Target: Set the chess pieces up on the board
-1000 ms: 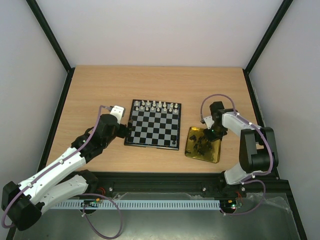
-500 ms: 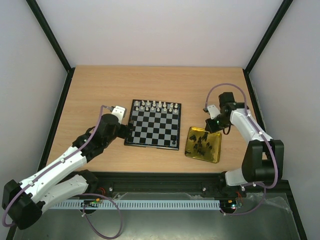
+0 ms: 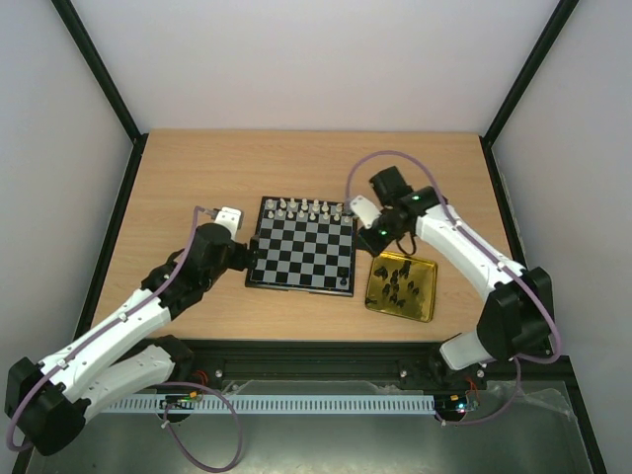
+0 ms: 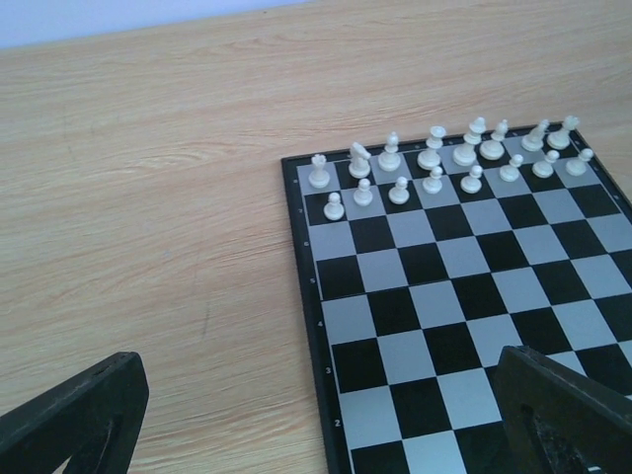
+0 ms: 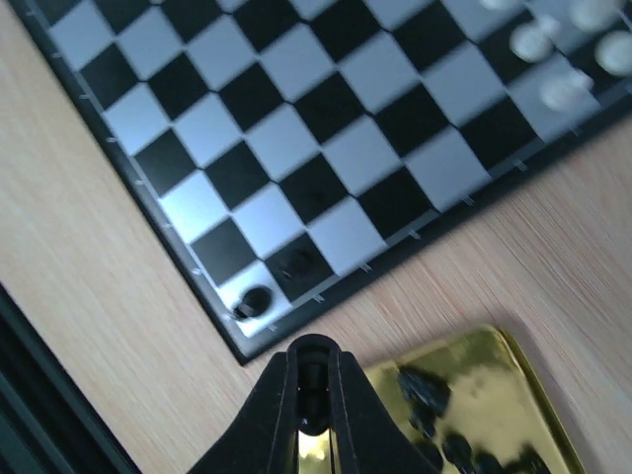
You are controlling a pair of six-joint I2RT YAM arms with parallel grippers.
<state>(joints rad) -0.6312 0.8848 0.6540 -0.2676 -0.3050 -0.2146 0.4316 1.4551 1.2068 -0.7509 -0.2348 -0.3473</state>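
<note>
Right now the board (image 3: 301, 259) lies flat near the middle of the table (image 3: 178, 178), its sides roughly square to the table's edges. White pieces (image 4: 434, 163) stand upright along its two farthest rows, one to a square as far as we can see. At the near right corner a lone black piece (image 5: 254, 300) stands on the light corner square. A dark blob on the dark square beside it may be a second one, but we cannot tell.

Just right of the board, and apart from it, sits a shiny gold tray (image 3: 375, 296) with a scatter of black pieces (image 3: 400, 281) in it.

Our right gripper (image 5: 314, 354) hangs above the strip of wood between the board's near right corner and the tray's far left corner. Its jaws are closed on a black piece, pinched between their tips.

Our left gripper (image 3: 248, 260) is at the board's left edge, towards the near corner, spread wide and gripping nothing. One of its fingers (image 4: 84, 420) is over bare wood and the other over the near squares.
</note>
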